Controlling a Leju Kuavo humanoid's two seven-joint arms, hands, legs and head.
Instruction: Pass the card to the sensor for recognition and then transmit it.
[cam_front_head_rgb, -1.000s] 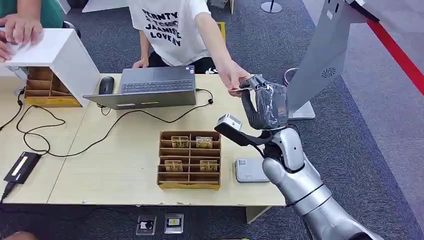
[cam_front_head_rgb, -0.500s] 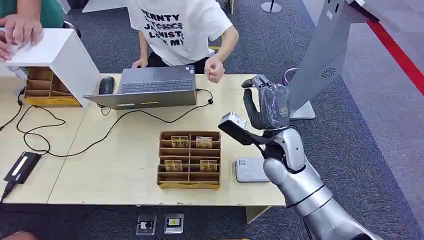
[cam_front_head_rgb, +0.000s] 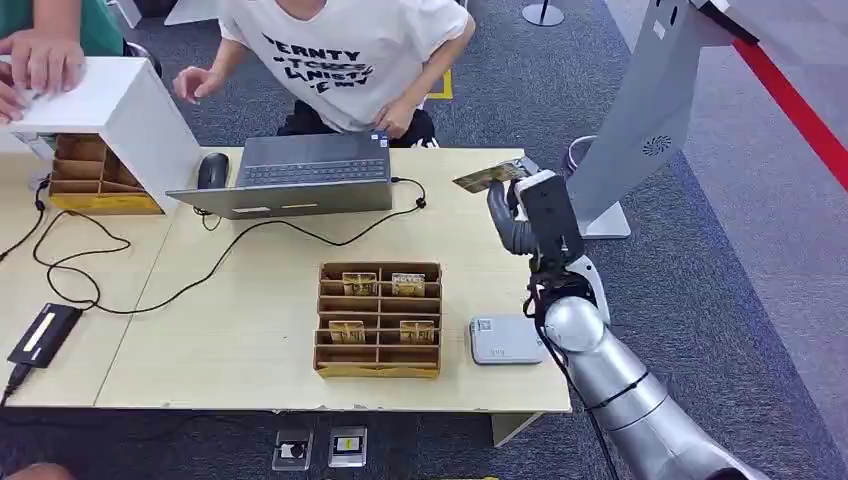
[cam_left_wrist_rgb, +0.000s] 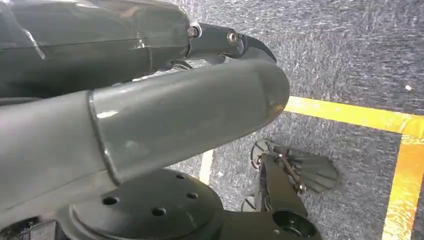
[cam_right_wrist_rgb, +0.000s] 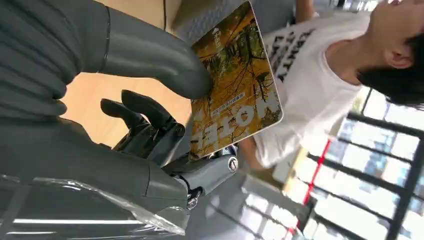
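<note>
My right hand (cam_front_head_rgb: 522, 205) is raised over the table's far right corner and pinches a yellow hotel card (cam_front_head_rgb: 489, 177) at its top. In the right wrist view the thumb (cam_right_wrist_rgb: 150, 55) presses on the card (cam_right_wrist_rgb: 235, 85), which shows autumn trees, while darker fingers support it from behind. The grey card sensor (cam_front_head_rgb: 503, 340) lies flat on the table near the front edge, below and in front of that hand. My left hand (cam_left_wrist_rgb: 165, 100) hangs over the dark carpet and holds nothing.
A brown card organizer (cam_front_head_rgb: 380, 320) holding several cards sits left of the sensor. Behind it are a laptop (cam_front_head_rgb: 300, 175), a mouse and trailing cables. A person in a white T-shirt (cam_front_head_rgb: 340, 50) sits behind the table. A grey kiosk stand (cam_front_head_rgb: 650, 110) rises at the right.
The person's hand drew back from my right hand to their side of the table. My right wrist has turned, and the card now sticks out at the top of the hand.
</note>
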